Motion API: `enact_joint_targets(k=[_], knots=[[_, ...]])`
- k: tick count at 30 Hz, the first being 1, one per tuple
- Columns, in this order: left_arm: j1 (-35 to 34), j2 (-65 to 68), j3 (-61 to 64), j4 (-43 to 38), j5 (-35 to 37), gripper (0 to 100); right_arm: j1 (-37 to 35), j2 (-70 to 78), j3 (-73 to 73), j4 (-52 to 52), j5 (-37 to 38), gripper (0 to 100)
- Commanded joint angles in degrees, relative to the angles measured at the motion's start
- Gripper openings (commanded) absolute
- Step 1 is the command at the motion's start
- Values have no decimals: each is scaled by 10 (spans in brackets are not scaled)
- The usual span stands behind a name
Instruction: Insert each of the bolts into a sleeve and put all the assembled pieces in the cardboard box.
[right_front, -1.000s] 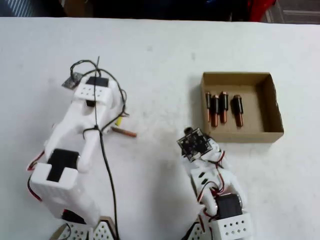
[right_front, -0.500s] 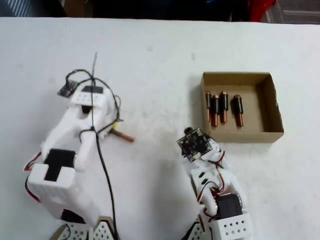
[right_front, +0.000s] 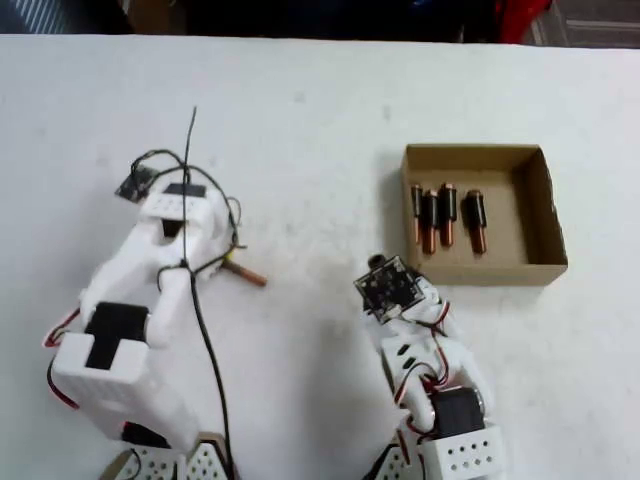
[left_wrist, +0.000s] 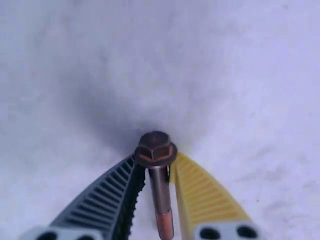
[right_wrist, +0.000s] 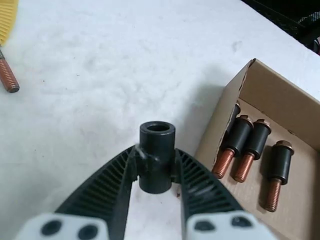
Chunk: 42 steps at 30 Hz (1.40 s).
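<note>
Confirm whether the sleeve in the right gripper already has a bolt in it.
Empty. The sleeve, shut in the right gripper, shows an open, hollow bore; the bolt sits apart, clamped in the left gripper.

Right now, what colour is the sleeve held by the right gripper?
Black; the sleeve shows best in the right wrist view.

White table (right_front: 320, 90): matte surface with faint grey scuff marks. Beyond its far edge: red object (right_front: 520, 18) near the far right corner, striped item (right_front: 30, 15) near the far left corner.
</note>
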Motion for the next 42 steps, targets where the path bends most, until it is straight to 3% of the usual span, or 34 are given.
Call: enact_joint_targets(k=[1,4,7,14,20,25,31,34,42], knots=[[-6,-6,0,-31,4,116,2,-7,-8,-13,6,17],[-4,-7,0,-31,4,110,2,-7,-8,-13,6,17],[-6,-7,0,-32,4,20,2,-7,-8,-13,6,17],[-6,-7,-9,-30,-30,24,2,-7,-8,-13,6,17],[6,-7,-15,-30,-171,24,2,-7,-8,-13,6,17],[1,-8,-42,-20,-376,24,2,-7,-8,-13,6,17],[1,-7,-163,137,-600,24,2,-7,-8,-14,6,17],[3,-1,-208,207,-661,24,2,-7,-8,-14,6,17],[10,-1,-161,201,-712,24,-13,-7,-7,-15,2,17]])
